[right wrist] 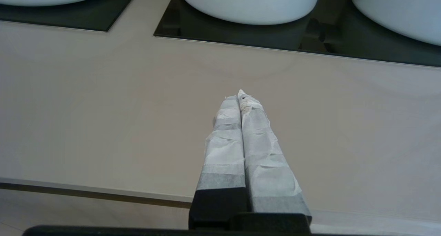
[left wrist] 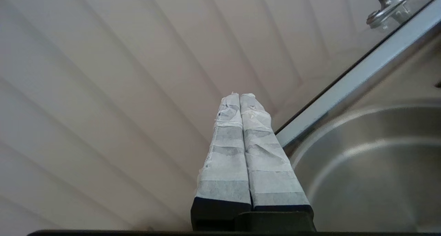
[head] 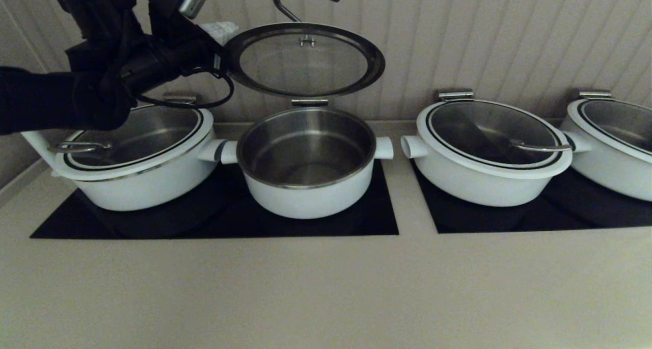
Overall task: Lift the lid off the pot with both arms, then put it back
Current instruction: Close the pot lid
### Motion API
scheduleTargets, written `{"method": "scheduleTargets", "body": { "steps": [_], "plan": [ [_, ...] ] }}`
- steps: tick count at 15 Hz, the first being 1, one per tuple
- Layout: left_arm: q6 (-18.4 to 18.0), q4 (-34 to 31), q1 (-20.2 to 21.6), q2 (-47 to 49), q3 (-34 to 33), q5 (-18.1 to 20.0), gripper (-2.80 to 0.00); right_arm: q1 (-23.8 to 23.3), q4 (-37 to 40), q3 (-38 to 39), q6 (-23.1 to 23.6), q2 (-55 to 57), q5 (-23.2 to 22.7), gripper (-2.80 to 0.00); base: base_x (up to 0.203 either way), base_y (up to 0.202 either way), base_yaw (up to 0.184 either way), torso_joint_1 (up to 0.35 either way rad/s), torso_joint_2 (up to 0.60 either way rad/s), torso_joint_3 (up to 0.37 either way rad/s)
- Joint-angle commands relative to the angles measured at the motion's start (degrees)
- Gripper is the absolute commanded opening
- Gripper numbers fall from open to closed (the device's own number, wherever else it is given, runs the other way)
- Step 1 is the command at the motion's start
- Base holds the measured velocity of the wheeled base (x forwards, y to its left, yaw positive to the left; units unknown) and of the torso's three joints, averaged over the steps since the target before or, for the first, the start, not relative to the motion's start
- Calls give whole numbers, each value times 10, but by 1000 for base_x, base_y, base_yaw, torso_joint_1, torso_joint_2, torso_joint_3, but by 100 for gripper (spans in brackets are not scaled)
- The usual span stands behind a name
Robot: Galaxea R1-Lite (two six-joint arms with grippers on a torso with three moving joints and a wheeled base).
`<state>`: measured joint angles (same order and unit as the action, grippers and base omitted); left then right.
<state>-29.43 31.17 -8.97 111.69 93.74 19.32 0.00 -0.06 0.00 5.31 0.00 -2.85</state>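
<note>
A ribbed beige wall stands behind the table (head: 326, 288). The lid (head: 304, 59) stands tilted open above the pot (head: 307, 163), just right of the left claw (left wrist: 240, 95), which is clenched on nothing. The right claw (right wrist: 240, 94), also clenched empty, hangs low over the table's front, far from the lid.

Right gripper (right wrist: 240, 95), fingers pressed together, above the beige counter (right wrist: 103, 108)

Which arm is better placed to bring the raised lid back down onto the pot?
Left, probably. The left end effector, shut on nothing, is up beside the lid raised open above the pot. The right end effector, also shut, hangs low over the counter, outside the head view.
</note>
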Motion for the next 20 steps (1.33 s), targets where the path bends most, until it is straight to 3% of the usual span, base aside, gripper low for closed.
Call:
{"method": "scheduleTargets", "body": {
  "steps": [1,14,20],
  "plan": [
    [-2,6,-1,-9,-22,3,-280,0,0,0,1,1,0,-280,0,0,0,0,0,0],
    [-4,49,-1,-72,-164,7,-280,0,0,0,1,1,0,-280,0,0,0,0,0,0],
    [-5,73,-1,-77,-181,7,-280,0,0,0,1,1,0,-280,0,0,0,0,0,0]
  ]
}}
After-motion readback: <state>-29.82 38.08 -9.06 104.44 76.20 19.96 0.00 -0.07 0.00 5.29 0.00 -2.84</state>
